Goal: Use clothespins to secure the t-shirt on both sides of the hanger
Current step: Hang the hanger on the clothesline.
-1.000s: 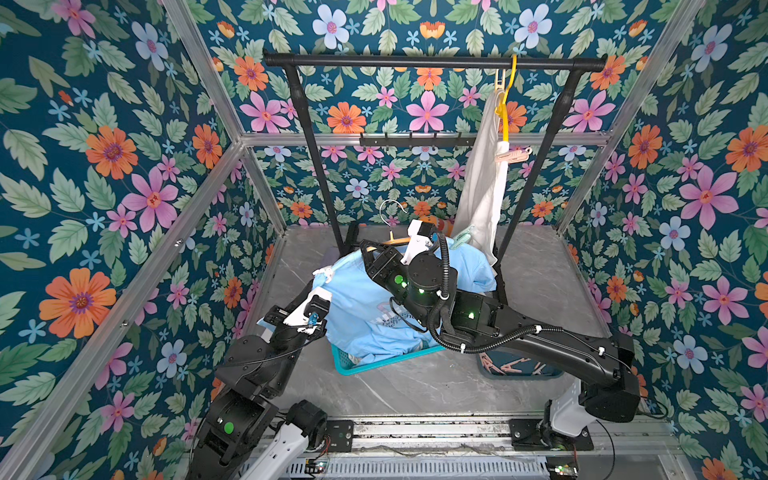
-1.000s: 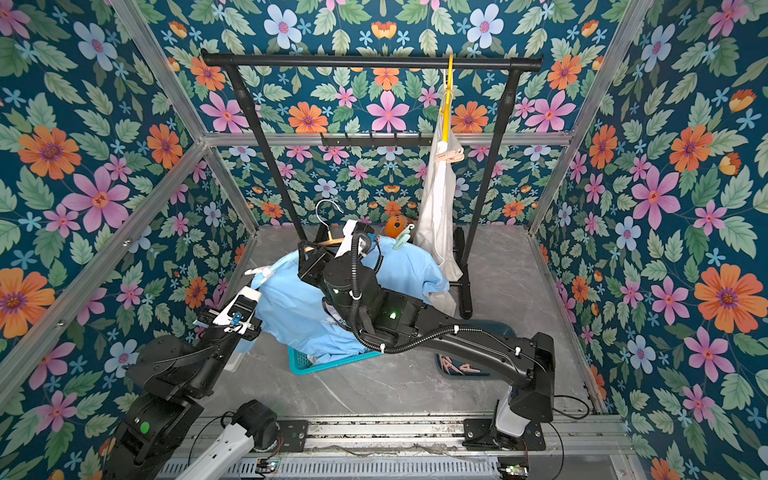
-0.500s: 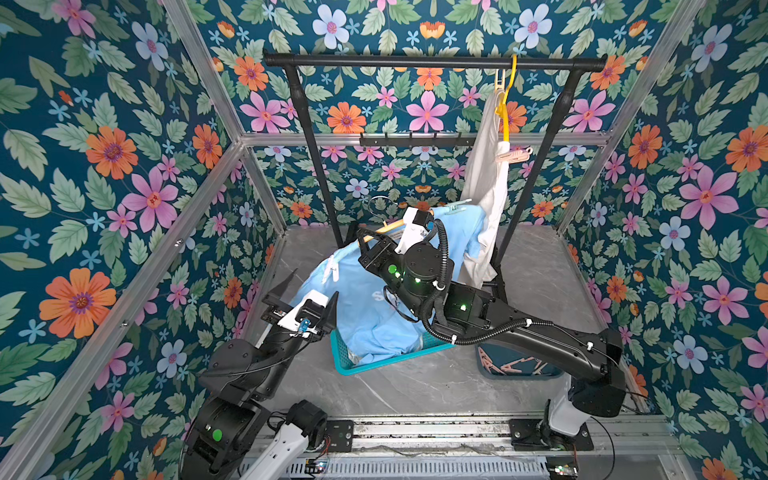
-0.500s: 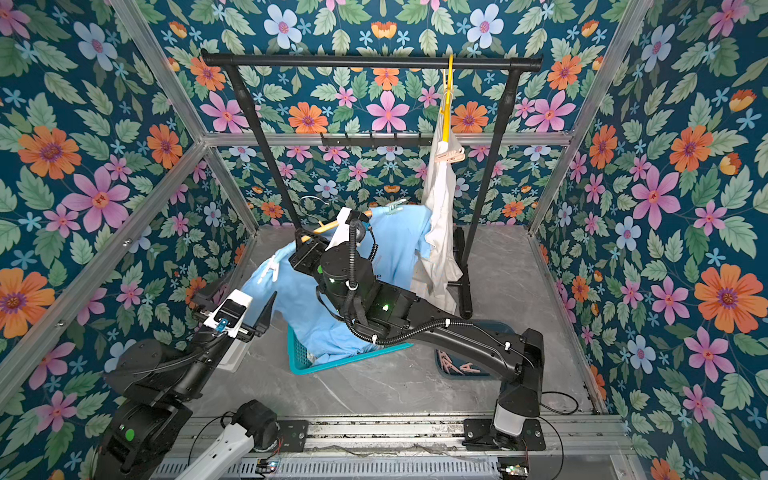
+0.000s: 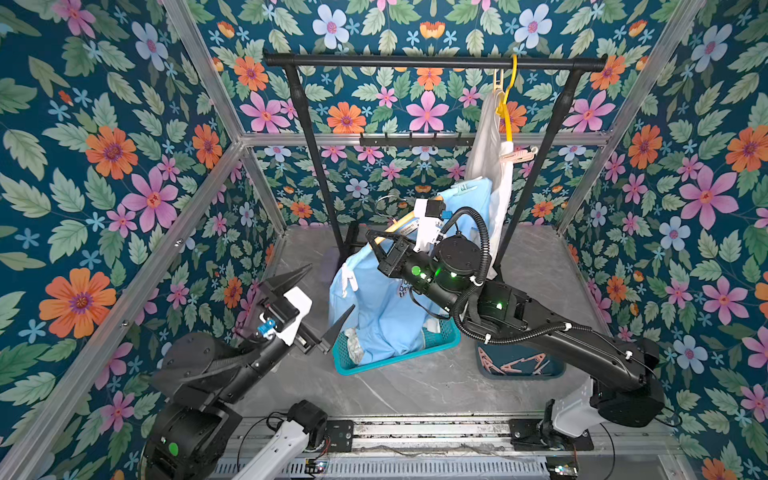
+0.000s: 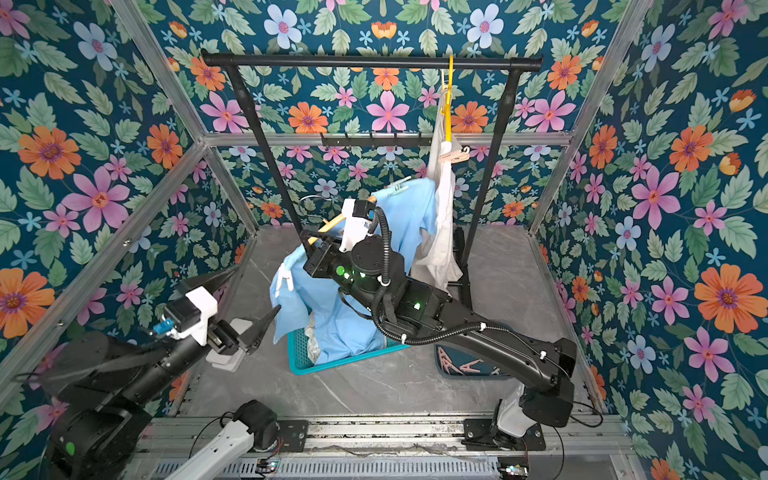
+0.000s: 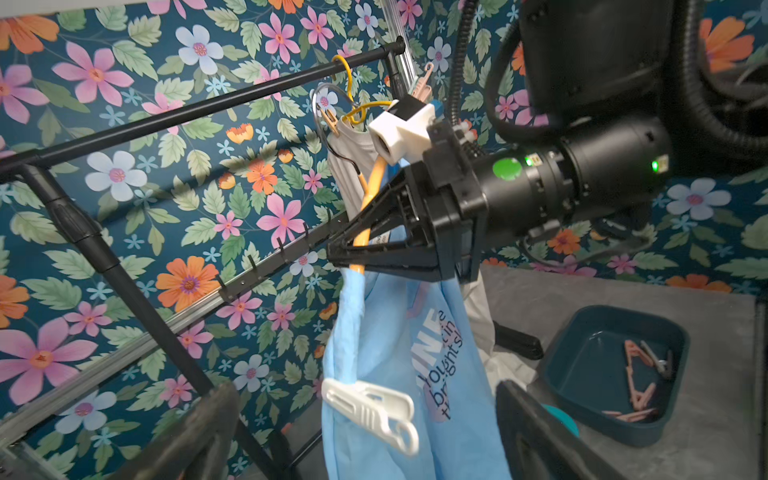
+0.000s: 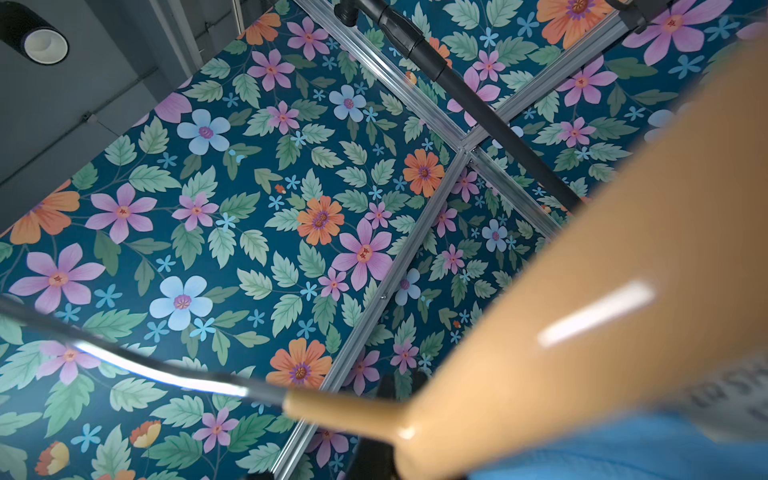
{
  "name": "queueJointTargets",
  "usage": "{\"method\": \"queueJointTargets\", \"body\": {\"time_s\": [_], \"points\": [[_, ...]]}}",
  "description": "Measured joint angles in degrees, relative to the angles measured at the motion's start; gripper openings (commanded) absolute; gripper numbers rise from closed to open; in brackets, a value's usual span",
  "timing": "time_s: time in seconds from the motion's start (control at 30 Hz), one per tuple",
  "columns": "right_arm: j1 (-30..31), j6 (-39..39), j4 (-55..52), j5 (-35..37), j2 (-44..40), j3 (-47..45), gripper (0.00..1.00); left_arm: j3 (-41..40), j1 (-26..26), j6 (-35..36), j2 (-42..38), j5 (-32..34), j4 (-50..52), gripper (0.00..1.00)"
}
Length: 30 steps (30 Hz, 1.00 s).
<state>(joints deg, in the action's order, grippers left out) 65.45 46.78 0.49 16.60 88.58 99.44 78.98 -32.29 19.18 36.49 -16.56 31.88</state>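
My right claw (image 7: 334,255) clamping tilted hanger (image 7: 368,195), left claw (image 5: 332,286) spread, empty, shirt (image 7: 374,332) bearing one white pin (image 7: 370,409) crosswise, one seemingly green pin (image 5: 465,189).

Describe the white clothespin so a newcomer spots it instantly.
Find the teal basket mid-floor; a blue t-shirt hangs into it from an orange hanger. The white clothespin grips the shirt's edge facing the left arm, below the hanger; pins in the dark tray are pink.

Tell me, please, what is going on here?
The right end effector is shut on an orange hanger, holding a blue t-shirt up, its lower part in the teal basket. A white clothespin is clipped on one side of the shirt. The left end effector is open and empty, beside the shirt.
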Motion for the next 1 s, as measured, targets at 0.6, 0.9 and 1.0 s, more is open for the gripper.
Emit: {"method": "queueJointTargets", "body": {"time_s": [0.6,0.9,1.0], "points": [[0.0,-4.7,-5.9,-6.1,-2.6,2.2,0.0,12.3,0.0,-7.3,15.6,-6.5,13.2,0.45],[0.0,-5.6,-10.6,-8.9,0.3,7.9,0.0,13.1,0.0,-9.6,17.5,-7.0,12.9,0.23],[0.0,-5.6,-11.7,-8.9,0.5,8.4,0.0,13.4,0.0,-9.3,18.3,-7.8,12.9,0.17]]}}
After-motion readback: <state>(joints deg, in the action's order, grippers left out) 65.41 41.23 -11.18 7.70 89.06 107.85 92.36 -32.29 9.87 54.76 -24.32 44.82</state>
